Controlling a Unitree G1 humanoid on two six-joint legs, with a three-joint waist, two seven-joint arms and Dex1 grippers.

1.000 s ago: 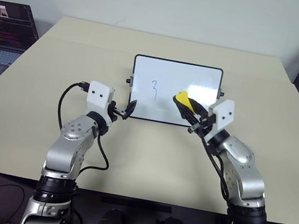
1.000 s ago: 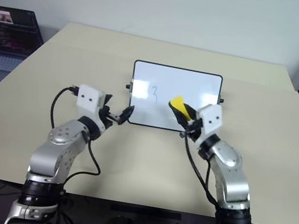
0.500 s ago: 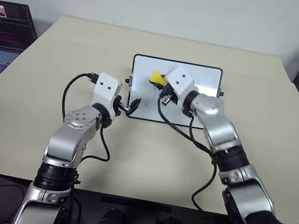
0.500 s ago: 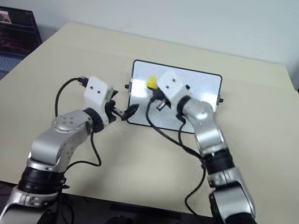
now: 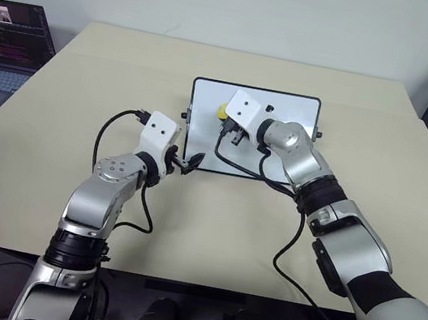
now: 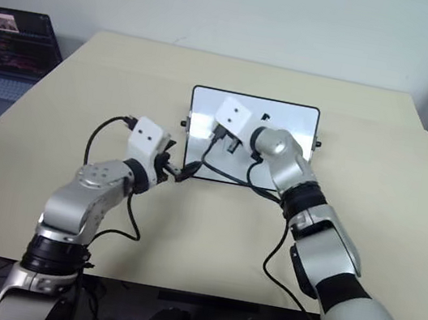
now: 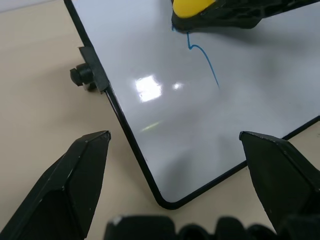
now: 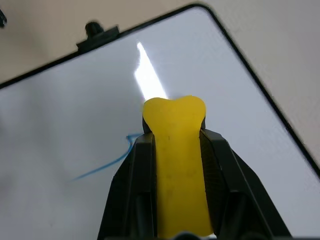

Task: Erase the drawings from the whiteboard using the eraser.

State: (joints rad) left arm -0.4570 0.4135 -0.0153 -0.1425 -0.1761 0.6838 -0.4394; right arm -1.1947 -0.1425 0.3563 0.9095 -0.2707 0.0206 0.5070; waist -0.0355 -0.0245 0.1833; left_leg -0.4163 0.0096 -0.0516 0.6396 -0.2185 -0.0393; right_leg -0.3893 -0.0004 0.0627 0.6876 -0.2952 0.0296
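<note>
Right tool (image 8: 175, 150) was clamped on the yellow eraser (image 8: 176, 150), long axis running along the fingers, free end pointing ahead and down at the whiteboard (image 5: 281, 151). Eraser sat over the board's left part, its tip at the end of a remaining blue drawing stroke (image 7: 202, 55). Left tool (image 7: 175, 165) stood wide, straddling the board's near left corner on the tabletop (image 5: 83, 105).

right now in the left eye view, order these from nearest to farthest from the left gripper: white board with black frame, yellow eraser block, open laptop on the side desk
1. White board with black frame: directly ahead of the left gripper, at its near corner.
2. Yellow eraser block: farther up the board, in the right gripper.
3. Open laptop: far off the table's left edge.
</note>
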